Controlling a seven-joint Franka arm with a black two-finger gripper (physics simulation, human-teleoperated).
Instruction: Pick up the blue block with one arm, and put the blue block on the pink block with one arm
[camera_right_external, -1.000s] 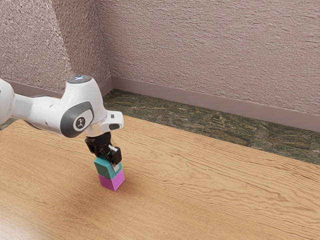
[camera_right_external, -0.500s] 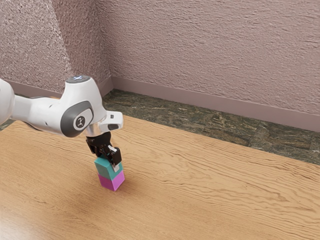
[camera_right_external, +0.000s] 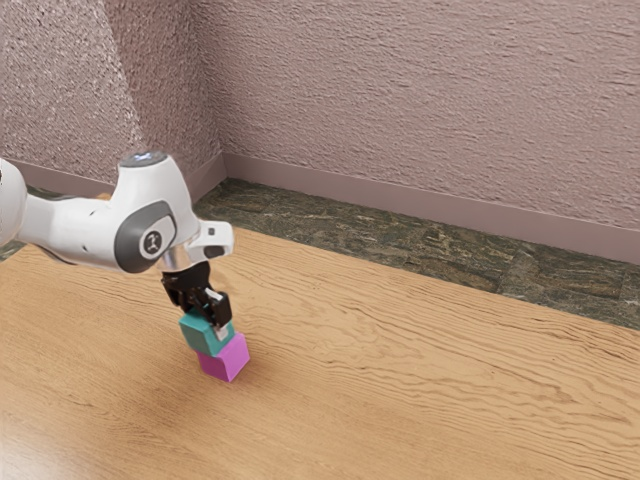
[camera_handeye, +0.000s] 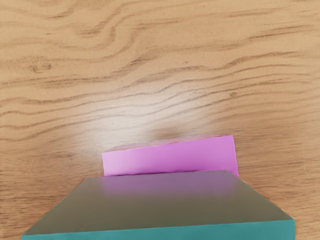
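Observation:
The blue block (camera_right_external: 200, 338), teal in colour, sits tilted against the top of the pink block (camera_right_external: 229, 360) and overhangs it toward the exterior view's left. My gripper (camera_right_external: 208, 318) comes down from above, shut on the blue block's upper part. In the wrist view the blue block (camera_handeye: 165, 205) looms large just under my hand. Beyond it a strip of the pink block (camera_handeye: 170, 156) shows on the wood. The pink block rests on the wooden table (camera_right_external: 420, 380).
The table stretches wide toward the exterior view's right and front. Behind it lie a dark stone floor (camera_right_external: 420, 240) and a textured pink wall (camera_right_external: 420, 100). My white arm (camera_right_external: 90, 228) reaches in from the exterior view's left.
My hand has shifted toward the exterior view's left, taking the blue block along. It was squarely stacked on the pink block; now it is offset and tilted. The pink block stayed put.

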